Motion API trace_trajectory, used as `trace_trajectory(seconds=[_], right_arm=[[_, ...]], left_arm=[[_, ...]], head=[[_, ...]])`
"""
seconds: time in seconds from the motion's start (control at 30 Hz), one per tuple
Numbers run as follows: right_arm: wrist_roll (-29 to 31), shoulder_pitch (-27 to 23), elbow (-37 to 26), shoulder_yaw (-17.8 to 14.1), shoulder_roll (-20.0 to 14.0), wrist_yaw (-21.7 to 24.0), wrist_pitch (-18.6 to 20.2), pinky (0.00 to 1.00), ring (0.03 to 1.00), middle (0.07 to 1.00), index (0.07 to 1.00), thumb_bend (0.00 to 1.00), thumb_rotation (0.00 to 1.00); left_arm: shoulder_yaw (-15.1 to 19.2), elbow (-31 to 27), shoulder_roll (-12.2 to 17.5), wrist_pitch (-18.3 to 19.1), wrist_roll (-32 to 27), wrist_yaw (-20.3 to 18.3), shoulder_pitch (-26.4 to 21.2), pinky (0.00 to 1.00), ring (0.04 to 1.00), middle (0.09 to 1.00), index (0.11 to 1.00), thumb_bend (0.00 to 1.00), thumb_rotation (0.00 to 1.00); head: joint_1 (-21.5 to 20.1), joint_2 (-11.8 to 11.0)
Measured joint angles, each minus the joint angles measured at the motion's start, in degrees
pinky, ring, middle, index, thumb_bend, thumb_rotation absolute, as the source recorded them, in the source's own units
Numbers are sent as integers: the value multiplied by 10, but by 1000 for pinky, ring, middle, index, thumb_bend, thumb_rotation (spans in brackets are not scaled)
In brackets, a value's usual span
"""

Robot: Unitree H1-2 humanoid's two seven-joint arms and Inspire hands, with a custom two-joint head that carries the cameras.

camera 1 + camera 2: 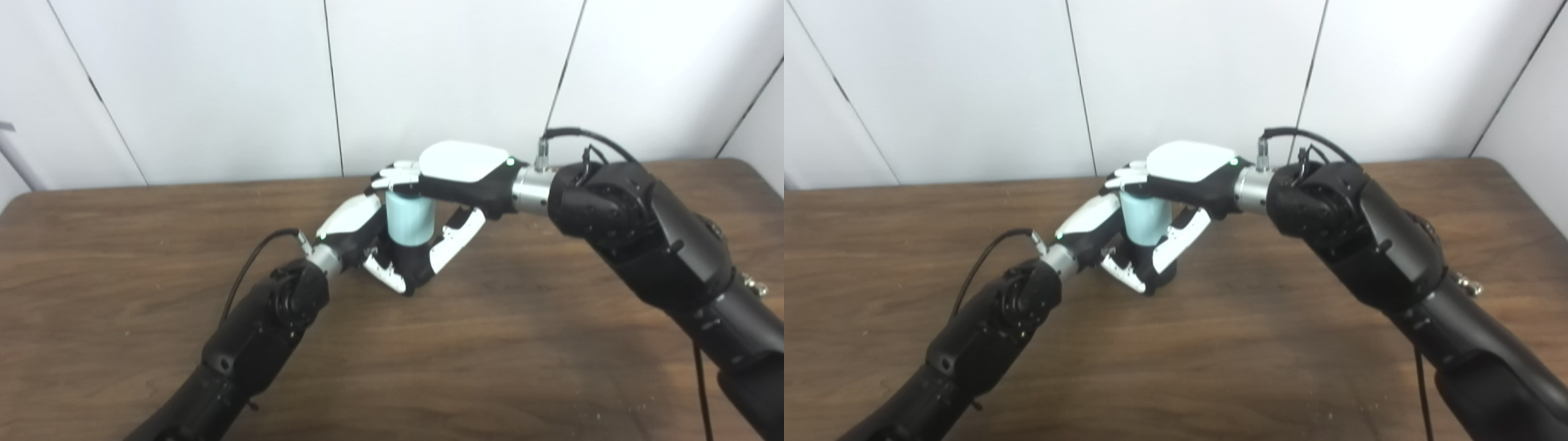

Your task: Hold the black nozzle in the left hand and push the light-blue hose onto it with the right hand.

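The light-blue hose (410,219) stands upright as a short cylinder near the middle of the table, its lower end sitting on the black nozzle (414,264). My left hand (361,236) is shut on the nozzle at table level, fingers wrapped round its base. From the right, my right hand (456,184) comes over the top of the hose and is shut on it, fingers (395,174) curled over the upper rim and thumb (454,239) down its right side. Most of the nozzle is hidden by both hands. In the right eye view the hose (1145,219) shows between the hands.
The brown wooden table (153,257) spreads wide on both sides of the hands. A white panelled wall (245,86) stands right behind its far edge. Black cables loop from both wrists (257,257).
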Motion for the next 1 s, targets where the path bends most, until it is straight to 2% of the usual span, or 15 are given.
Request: trace_trajectory(seconds=[0.3, 0.47, 0.53, 0.77, 0.83, 0.87, 0.93, 1.0], right_arm=[[4, 30, -36, -21, -8, 0, 6, 856, 933, 916, 888, 770, 835], [7, 55, -34, -33, -8, -32, -31, 864, 934, 911, 878, 780, 825], [10, 57, -29, -33, -8, -39, -39, 865, 935, 912, 878, 783, 826], [16, 56, -22, -36, -8, -40, -43, 868, 943, 922, 889, 770, 808], [17, 56, -22, -38, -8, -40, -42, 873, 953, 946, 918, 752, 804], [17, 56, -22, -42, -8, -40, -40, 871, 962, 973, 952, 727, 786], [20, 61, -22, -52, -4, -44, -31, 856, 976, 995, 990, 655, 618], [19, 85, -22, -79, 18, -67, -16, 857, 979, 999, 998, 638, 520]], left_arm=[[3, 1, -1, 0, -1, -1, -2, 534, 533, 511, 469, 524, 0], [3, 2, -1, 0, -3, -1, -2, 571, 560, 519, 464, 523, 0], [3, 2, -1, 0, -4, -1, -1, 551, 530, 503, 474, 525, 0], [3, 2, -1, 0, -2, -1, -2, 518, 525, 501, 475, 525, 0], [3, 3, -2, 0, -2, -1, -2, 519, 530, 500, 476, 525, 0], [3, 3, -2, 0, -2, -1, -3, 525, 527, 498, 477, 525, 0], [3, 5, -2, 0, -2, -1, -4, 503, 504, 480, 483, 527, 0], [3, 8, -4, 0, -2, -1, -6, 526, 520, 491, 480, 526, 0]], head=[[-1, -1], [-1, -1], [0, -1], [-3, -2], [-3, -3], [-4, -2], [-3, -3], [-3, -4]])
